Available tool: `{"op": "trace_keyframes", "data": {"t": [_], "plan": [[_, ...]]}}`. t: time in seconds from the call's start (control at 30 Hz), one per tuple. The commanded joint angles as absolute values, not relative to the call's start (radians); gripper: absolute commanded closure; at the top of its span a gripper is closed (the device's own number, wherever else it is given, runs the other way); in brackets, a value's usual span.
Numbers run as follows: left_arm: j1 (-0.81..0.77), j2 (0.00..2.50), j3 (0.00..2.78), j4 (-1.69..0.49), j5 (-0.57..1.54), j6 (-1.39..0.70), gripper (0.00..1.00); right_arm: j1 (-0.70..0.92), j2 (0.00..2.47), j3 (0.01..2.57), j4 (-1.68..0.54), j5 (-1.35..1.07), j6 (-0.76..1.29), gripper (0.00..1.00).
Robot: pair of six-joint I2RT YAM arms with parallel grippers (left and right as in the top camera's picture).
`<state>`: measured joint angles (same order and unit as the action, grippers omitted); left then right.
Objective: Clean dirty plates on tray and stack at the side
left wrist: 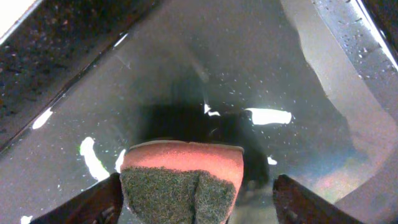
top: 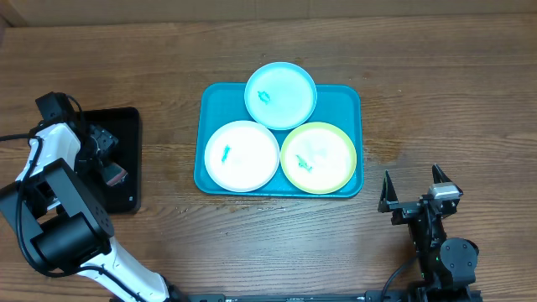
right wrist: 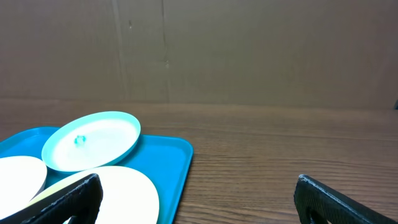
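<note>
Turquoise tray (top: 222,101), white plate (top: 242,155), pale blue plate (top: 281,95), yellow-green plate (top: 319,158), black tray (top: 127,134)

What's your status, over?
Left claw open around sponge in black tray; right claw open, empty. On turquoise tray: white plate, pale blue plate, yellow-green plate, all smeared. Nothing in the way.

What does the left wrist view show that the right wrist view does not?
Only the left wrist: a sponge between the left hand's fingers, over a wet black tray. Only the right wrist: the turquoise tray holding the pale blue plate, white plate and yellow-green plate. Both: a hand's open fingers at the bottom corners; the right hand is empty.
</note>
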<state>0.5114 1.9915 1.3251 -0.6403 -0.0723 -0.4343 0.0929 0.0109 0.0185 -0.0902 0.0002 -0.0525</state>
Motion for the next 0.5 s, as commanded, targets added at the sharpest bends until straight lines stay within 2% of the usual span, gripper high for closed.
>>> {"op": "trace_keyframes", "data": {"t": [0.0,0.47], "plan": [[0.511,2.008,1.335,-0.639,-0.088,-0.422,0.19,0.089,0.003,0.008,-0.084,-0.001,-0.053,0.0],[0.512,2.014,1.281,-0.598,-0.089,-0.422,0.16,0.089,0.003,0.008,-0.084,-0.001,-0.053,0.0]]}}
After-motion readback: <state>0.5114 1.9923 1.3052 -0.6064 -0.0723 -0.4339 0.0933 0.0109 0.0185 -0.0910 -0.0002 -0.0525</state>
